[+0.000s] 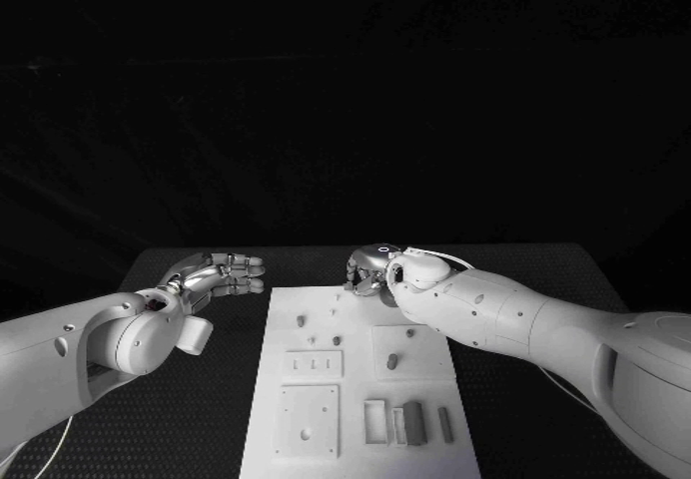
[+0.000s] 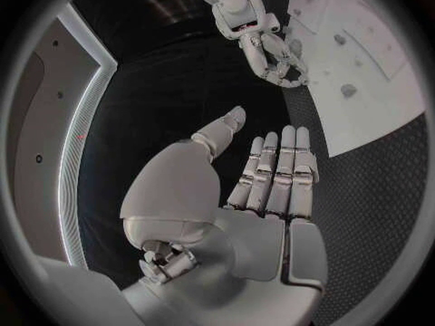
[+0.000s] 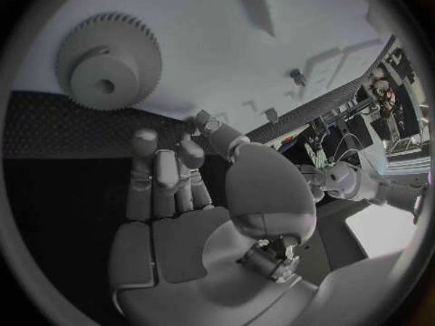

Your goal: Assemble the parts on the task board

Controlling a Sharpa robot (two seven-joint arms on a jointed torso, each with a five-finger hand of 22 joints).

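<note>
Gear (image 3: pixel 107 63): lies flat on the board (image 1: pixel 360 399) at its far end, just beyond the right fingers (image 3: pixel 156 168), not touching them.
Right hand (image 1: pixel 377 271): over the board's far edge, fingers apart and slightly bent, holding nothing.
Left hand (image 1: pixel 216 277): over the desk (image 1: pixel 216 399) beside the board, fingers straight, side by side, empty.

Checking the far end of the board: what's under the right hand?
The right hand hovers over the far end of the task board. The right wrist view shows a gear lying flat on the board ahead of the fingers. Its underside and seating are hidden.
</note>
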